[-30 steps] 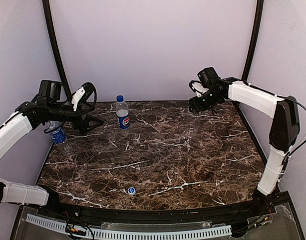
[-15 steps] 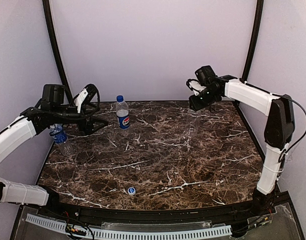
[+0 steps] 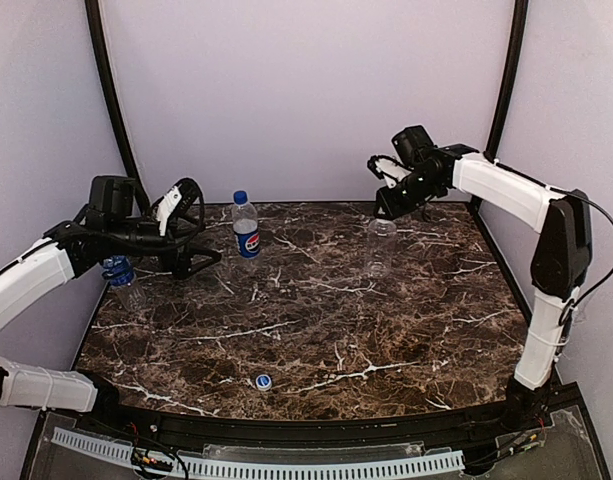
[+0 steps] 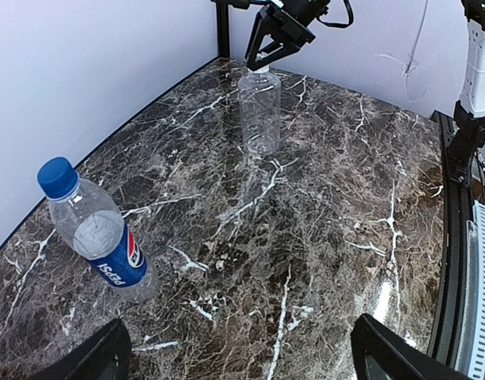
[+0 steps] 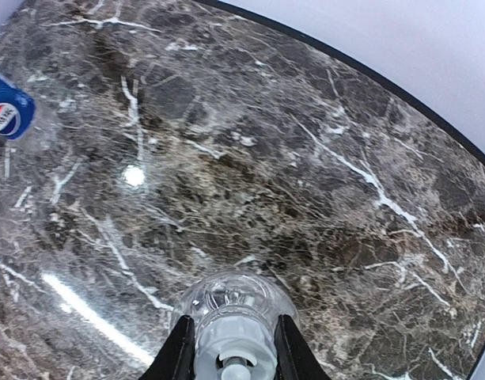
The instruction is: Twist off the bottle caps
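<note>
An unlabelled clear bottle stands upright at the back right. My right gripper is shut on its white cap, one finger on each side. The same bottle shows far off in the left wrist view. A Pepsi-labelled bottle with a plain blue cap stands at the back left, and leans in the left wrist view. My left gripper hovers open just left of it, empty. A third bottle with a blue band stands at the left edge. A loose blue-and-white cap lies near the front.
The dark marble table is boxed in by pale walls on three sides, with black corner poles at the back. A raised black rim runs along the table's near edge.
My right gripper has shifted a little left and closed on the white cap. My left arm has swung right, away from the blue-band bottle and nearer the Pepsi bottle.
</note>
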{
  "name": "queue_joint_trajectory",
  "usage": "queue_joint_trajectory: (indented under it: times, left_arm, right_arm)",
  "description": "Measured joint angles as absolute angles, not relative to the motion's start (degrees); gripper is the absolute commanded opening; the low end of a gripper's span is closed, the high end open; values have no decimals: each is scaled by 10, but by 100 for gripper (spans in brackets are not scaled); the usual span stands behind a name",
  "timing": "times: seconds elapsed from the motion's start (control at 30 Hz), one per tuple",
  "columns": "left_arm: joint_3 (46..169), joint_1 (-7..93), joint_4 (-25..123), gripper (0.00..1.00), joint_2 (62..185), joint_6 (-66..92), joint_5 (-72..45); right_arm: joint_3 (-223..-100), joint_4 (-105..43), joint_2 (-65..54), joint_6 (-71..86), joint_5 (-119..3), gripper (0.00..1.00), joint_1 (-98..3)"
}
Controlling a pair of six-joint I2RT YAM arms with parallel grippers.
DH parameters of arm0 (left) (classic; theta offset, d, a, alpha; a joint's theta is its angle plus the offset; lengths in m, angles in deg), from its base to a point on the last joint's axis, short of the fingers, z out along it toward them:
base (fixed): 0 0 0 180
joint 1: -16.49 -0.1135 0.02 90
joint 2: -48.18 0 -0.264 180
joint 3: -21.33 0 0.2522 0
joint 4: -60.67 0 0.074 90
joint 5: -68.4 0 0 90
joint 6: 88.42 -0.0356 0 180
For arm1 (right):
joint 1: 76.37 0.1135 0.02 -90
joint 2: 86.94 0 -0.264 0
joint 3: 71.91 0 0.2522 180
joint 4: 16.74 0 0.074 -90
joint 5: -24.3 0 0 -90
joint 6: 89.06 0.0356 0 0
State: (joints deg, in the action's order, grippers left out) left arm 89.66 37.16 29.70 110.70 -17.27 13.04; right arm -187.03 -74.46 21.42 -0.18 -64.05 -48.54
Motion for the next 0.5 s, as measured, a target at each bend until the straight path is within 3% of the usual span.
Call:
queue_joint_trajectory:
  times: [0.17,0.5]
  left_arm:
    - [890,412,305,98,1107,-171,105]
    - [892,494,345,99,1141,-144,52]
  right_arm:
    - [-1871,-723,173,30,-536,0,-450]
    - [-1873,-532,131,145,-378,0,-299]
